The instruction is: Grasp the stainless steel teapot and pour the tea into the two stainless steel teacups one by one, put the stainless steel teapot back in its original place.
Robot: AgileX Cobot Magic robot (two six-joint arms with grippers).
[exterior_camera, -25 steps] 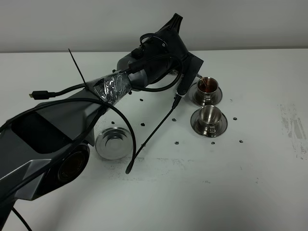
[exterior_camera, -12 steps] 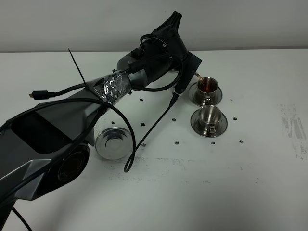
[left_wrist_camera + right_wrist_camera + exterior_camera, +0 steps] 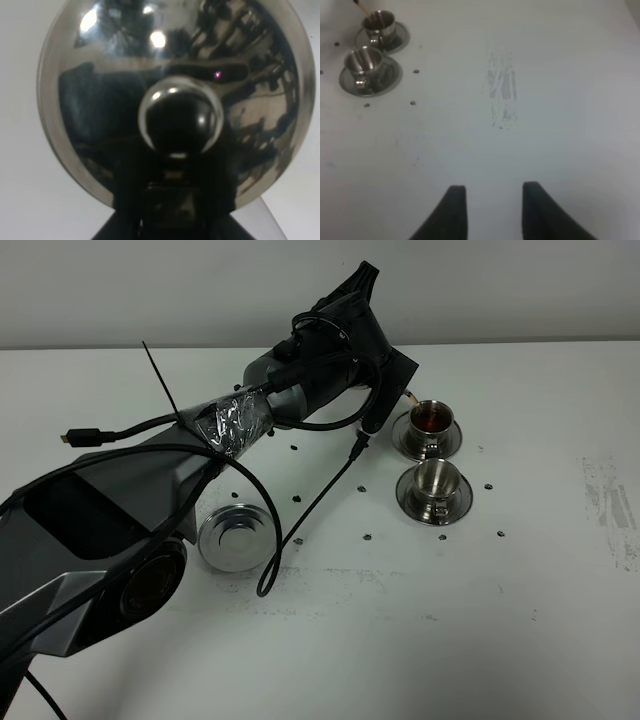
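Left arm (image 3: 230,425) reaches across to the far cup (image 3: 433,418), which holds dark tea. The teapot (image 3: 100,100) hangs tilted beside it, mostly hidden behind the wrist. Its spout (image 3: 408,395) is at the rim, with a thin stream running. Left fingers (image 3: 396,370) pinch the teapot. Near cup (image 3: 432,483) empty. Big saucer (image 3: 236,537) well apart, nothing on it. Right fingers (image 3: 456,210) slightly spread, holding nothing, over the worktop (image 3: 540,560).

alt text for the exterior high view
A black robot arm holds a shiny stainless steel teapot over the far small steel teacup, which holds red-brown tea. The near teacup looks empty; a wide round steel saucer sits bare.
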